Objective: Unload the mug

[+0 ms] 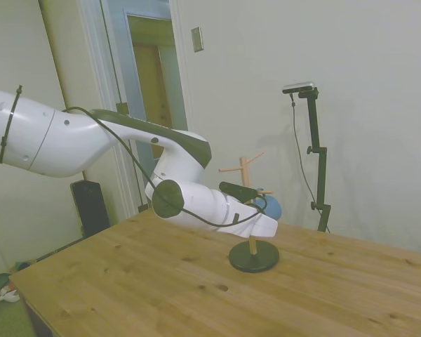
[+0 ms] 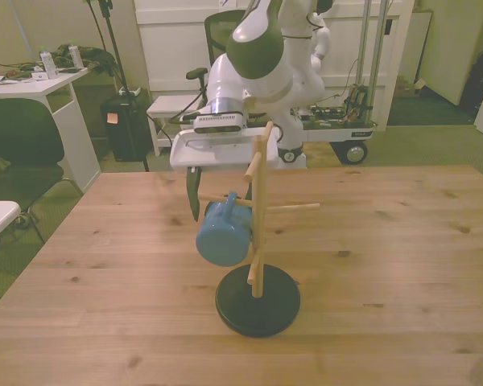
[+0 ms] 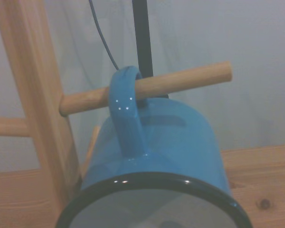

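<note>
The mug is hanging by its handle on a peg of the wooden peg stand, on the front view's left side. The gripper is sitting right behind it. The stand's post and other pegs are blocking the front view's right side. The table is lying open all around the round base.

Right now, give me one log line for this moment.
phase: approach | mug: hanging by handle on peg | tool: behind mug, not gripping
</note>
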`<state>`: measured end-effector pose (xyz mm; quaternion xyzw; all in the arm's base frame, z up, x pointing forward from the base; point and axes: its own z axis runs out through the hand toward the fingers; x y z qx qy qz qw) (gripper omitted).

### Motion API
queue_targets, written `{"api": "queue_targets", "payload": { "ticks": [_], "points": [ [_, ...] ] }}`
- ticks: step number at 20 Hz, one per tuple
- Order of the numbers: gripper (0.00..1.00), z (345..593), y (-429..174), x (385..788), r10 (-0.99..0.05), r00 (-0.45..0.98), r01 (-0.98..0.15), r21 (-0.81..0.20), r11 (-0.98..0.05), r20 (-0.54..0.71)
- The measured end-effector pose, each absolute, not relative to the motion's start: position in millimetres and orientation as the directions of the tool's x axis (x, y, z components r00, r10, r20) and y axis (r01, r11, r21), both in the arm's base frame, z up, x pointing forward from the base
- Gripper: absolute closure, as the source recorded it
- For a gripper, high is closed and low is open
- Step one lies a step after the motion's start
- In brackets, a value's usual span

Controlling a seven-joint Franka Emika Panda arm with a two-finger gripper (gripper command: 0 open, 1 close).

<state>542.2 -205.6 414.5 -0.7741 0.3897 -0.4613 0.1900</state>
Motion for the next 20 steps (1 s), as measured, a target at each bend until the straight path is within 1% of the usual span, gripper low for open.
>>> {"api": "queue_targets", "payload": {
  "ticks": [4, 11, 17, 18, 20],
  "points": [
    [0.0, 411, -211, 550, -0.769, 0.252, -0.406, -0.657, -0.635, 0.587],
    [0.0, 418, -213, 564, -0.761, 0.229, -0.361, -0.673, -0.645, 0.607],
    [0.0, 417, -213, 573, -0.751, 0.232, -0.357, -0.664, -0.657, 0.618],
    [1.0, 416, -213, 573, -0.751, 0.233, -0.354, -0.665, -0.657, 0.618],
    [1.0, 416, -213, 575, -0.752, 0.237, -0.341, -0.672, -0.657, 0.615]
  ]
}}
